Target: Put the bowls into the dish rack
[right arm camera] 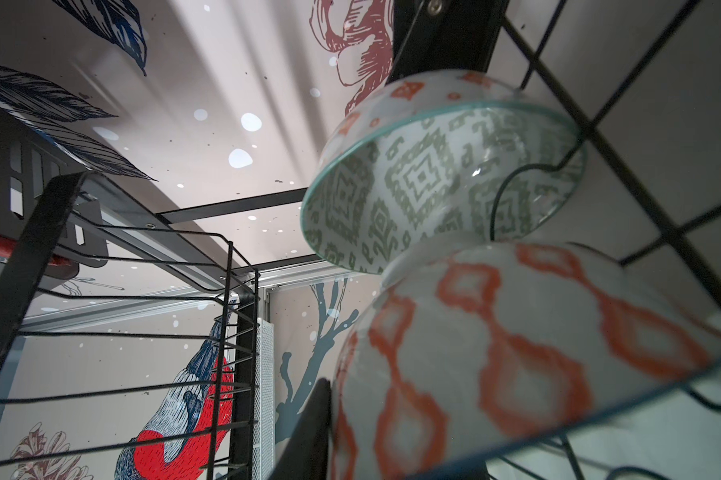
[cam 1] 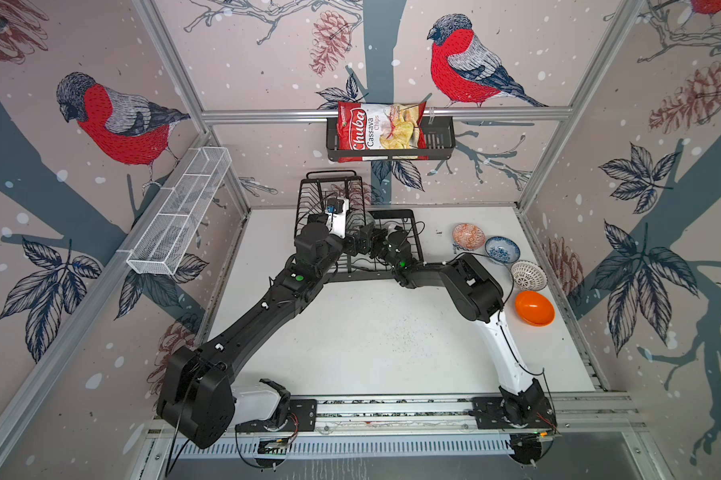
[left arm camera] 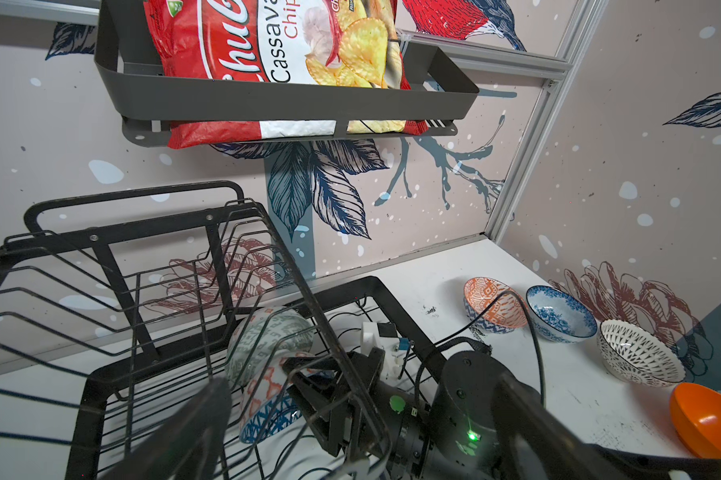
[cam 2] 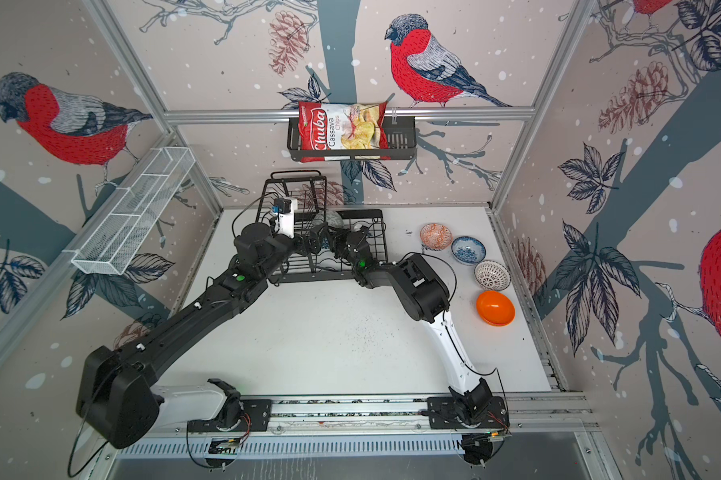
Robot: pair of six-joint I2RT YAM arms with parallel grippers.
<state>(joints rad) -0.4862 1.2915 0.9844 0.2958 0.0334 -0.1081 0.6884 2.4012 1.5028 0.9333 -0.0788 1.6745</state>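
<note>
The right claw (left arm camera: 306,392) reaches into the lower tray of the black wire dish rack (cam 1: 392,212), its dark fingers at the rim of an orange-diamond bowl (left arm camera: 263,395). Rack wires cross in front, so I cannot tell whether the jaws pinch the rim or stand just off it. That bowl stands on edge in the tray. Its foot appears to touch the mouth of a grey-green bowl (left arm camera: 269,338), which also stands tilted on edge just behind it, beside the raised upper tier.

The left claw (cam 1: 360,245) hovers over the same tray, facing the right claw and close to it. Its jaws are spread wide with nothing between them.

Further out, to the right of the rack, four bowls sit upright on the white table (cam 1: 371,332) in a curved row, each near its neighbour. A salmon-orange bowl (cam 1: 468,236) is nearest the rack, then a blue-white floral bowl (cam 1: 502,249), a white lattice bowl (cam 1: 528,275) and a plain orange bowl (cam 1: 534,308). On the back wall above the rack hangs a black basket (cam 1: 437,141) holding a chips bag (cam 1: 375,129).
</note>
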